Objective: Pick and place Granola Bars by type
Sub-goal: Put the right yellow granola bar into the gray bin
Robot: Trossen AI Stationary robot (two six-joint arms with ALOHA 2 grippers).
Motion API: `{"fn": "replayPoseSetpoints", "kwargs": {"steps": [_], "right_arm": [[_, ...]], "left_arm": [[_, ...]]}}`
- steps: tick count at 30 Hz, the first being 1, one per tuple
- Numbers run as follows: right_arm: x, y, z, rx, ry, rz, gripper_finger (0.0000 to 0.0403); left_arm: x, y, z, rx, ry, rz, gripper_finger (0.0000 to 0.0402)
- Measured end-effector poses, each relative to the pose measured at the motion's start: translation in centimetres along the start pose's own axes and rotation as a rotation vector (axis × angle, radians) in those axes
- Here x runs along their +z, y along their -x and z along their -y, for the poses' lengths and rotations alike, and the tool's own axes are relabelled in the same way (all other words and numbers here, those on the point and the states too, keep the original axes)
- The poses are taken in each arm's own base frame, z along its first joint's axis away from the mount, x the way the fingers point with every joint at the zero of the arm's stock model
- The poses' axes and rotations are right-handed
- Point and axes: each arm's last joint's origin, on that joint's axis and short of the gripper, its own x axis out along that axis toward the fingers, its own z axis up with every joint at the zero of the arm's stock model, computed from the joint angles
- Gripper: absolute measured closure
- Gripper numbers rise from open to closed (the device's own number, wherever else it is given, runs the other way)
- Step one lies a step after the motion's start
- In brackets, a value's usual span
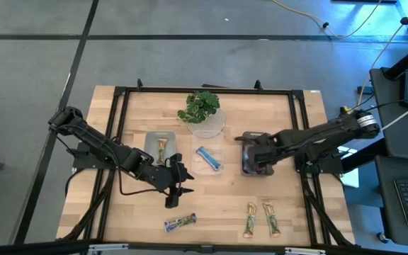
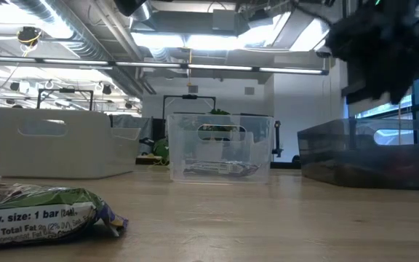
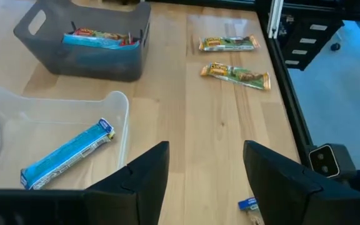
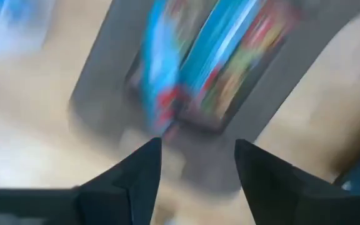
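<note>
Granola bars lie in several places. Two green-brown bars and a purple one lie flat on the table near its near edge. The purple bar fills the low view's foreground. A green-brown bar lies in the white bin. A blue bar lies in the clear bin. Red-and-blue bars lie in the dark bin. My left gripper hovers open beside the clear bin, holding nothing. My right gripper hangs open over the dark bin.
A potted plant stands behind the clear bin near the far edge. The three bins sit in a row across the table's middle. A black frame rail runs around the tabletop. Bare wood lies between the bins and the near bars.
</note>
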Motion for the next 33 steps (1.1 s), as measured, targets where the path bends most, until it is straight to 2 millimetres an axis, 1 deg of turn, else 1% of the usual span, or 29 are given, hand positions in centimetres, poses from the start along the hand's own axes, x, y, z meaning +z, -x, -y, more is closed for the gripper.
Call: {"fn": "replayPoseSetpoints", "kwargs": {"steps": [4, 8, 13, 18, 21, 25, 29, 33], "right_arm": [[-2.5, 0.9, -0.8, 0.090, 0.039, -0.143, 0.0196], [-5.7, 0.7, -1.4, 0.086, 0.024, -0.175, 0.0200], [-9.7, -0.5, -1.9, 0.017, -0.040, -0.195, 0.0201], [-12.8, -2.3, -2.7, -0.015, -0.034, -0.200, 0.0201], [-14.0, -3.9, -3.4, -0.036, -0.043, -0.198, 0.0201], [-15.0, -6.2, -4.5, -0.051, -0.030, -0.198, 0.0201], [-15.4, -8.3, -5.3, -0.082, -0.030, -0.188, 0.0201], [-15.6, -9.9, -5.4, -0.136, -0.034, -0.190, 0.0201]], "left_arm": [[0.0, 0.0, -0.1, 0.017, -0.035, 0.007, 0.0207], [0.1, 0.0, -0.2, 0.056, -0.044, 0.022, 0.0206], [0.1, 0.0, -0.3, 0.115, -0.055, 0.046, 0.0204], [0.2, 0.0, -0.4, 0.148, -0.060, 0.059, 0.0209], [0.2, 0.0, -0.4, 0.152, -0.060, 0.061, 0.0209], [0.2, 0.0, -0.4, 0.152, -0.060, 0.060, 0.0206], [0.2, 0.0, -0.4, 0.153, -0.060, 0.060, 0.0207], [0.2, 0.0, -0.4, 0.153, -0.060, 0.060, 0.0209]]}}
